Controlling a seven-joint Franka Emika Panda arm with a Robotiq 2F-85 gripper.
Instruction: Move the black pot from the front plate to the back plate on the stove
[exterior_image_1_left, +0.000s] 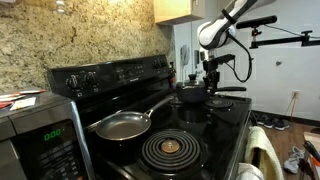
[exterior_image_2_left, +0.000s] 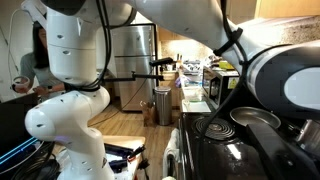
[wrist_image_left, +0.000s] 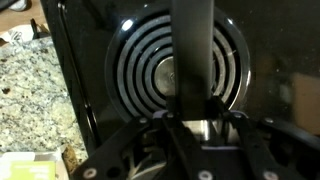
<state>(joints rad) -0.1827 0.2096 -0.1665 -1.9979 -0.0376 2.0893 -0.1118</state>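
Note:
The black pot (exterior_image_1_left: 192, 94) is at the far end of the stove, its long handle (exterior_image_1_left: 226, 90) pointing right. My gripper (exterior_image_1_left: 210, 72) hangs just above it. In the wrist view the handle (wrist_image_left: 190, 45) runs straight up the middle, and my gripper (wrist_image_left: 190, 120) is shut on it with a finger on each side. Under the handle lies a black spiral coil burner with a shiny rim (wrist_image_left: 140, 60). I cannot tell whether this is the front plate or the back plate. The pot's body is partly in the wrist view, at the bottom behind my gripper fingers.
A grey frying pan (exterior_image_1_left: 122, 124) sits on the near side of the stove, next to the big coil burner with a brownish centre (exterior_image_1_left: 171, 149). A microwave (exterior_image_1_left: 40, 135) stands nearest the camera. The granite counter (wrist_image_left: 30, 95) borders the stove. The arm's white base (exterior_image_2_left: 70, 110) fills an exterior view.

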